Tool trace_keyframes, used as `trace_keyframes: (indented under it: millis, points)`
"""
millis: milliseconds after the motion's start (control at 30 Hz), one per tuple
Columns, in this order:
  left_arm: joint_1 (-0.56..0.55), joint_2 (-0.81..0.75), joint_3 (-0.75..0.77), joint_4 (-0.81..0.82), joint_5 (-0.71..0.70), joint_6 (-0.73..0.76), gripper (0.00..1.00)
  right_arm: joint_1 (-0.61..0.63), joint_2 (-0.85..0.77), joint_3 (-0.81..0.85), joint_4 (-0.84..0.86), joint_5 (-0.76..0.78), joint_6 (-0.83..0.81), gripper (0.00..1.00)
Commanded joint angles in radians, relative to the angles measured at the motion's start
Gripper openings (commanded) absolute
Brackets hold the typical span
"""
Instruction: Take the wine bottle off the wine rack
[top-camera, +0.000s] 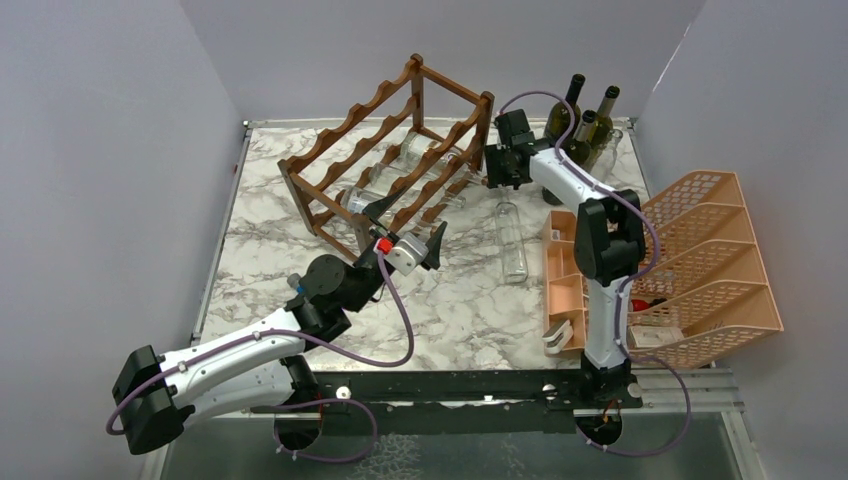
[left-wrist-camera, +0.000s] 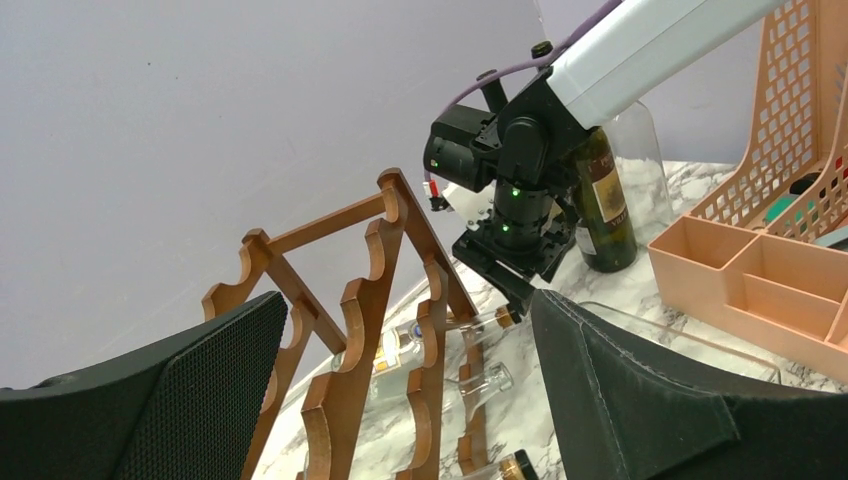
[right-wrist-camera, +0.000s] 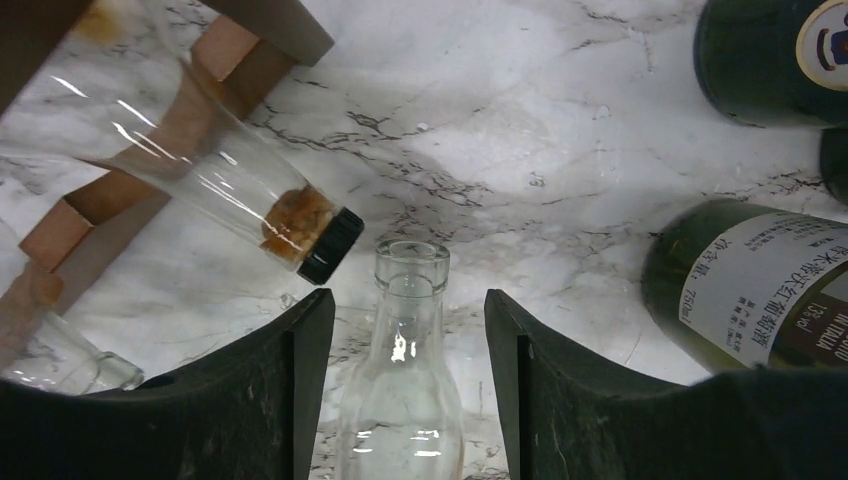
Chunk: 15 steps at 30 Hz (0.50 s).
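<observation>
The dark brown wine rack (top-camera: 400, 150) stands at the back middle with clear wine bottles (top-camera: 365, 200) lying in it. One corked, black-capped neck (right-wrist-camera: 300, 225) sticks out of its right end. My right gripper (top-camera: 497, 180) hovers just beside that end. In the right wrist view, the right gripper (right-wrist-camera: 408, 300) is open, its fingers either side of the neck of a clear open-mouthed bottle (right-wrist-camera: 405, 380) on the marble, with a gap on each side. My left gripper (top-camera: 411, 227) is wide open at the rack's front, holding nothing; seen from the left wrist, the left gripper (left-wrist-camera: 405, 310) faces the scalloped rails (left-wrist-camera: 350, 350).
Dark green bottles (top-camera: 575, 120) stand at the back right, close behind the right gripper. An orange tray organiser (top-camera: 700, 260) fills the right side. A clear bottle (top-camera: 510, 240) lies on the marble between rack and organiser. Grey walls close in at left, back and right.
</observation>
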<state>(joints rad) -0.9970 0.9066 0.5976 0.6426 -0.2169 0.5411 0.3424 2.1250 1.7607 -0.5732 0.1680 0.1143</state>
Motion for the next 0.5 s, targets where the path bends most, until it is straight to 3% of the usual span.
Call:
trace_keyframes:
  millis: [0,367,467]
  points:
    - [-0.003,-0.017,-0.015,0.028,0.015,0.004,0.99,-0.01,0.002,-0.017,-0.016,-0.061,-0.024,0.6]
    - [-0.003,-0.012,-0.015,0.028,0.012,0.005,0.99,-0.017,0.017,-0.059,-0.054,0.043,0.039,0.61]
    - [-0.003,-0.016,-0.015,0.027,0.012,0.004,0.99,-0.026,0.023,-0.076,-0.016,0.012,0.043,0.61]
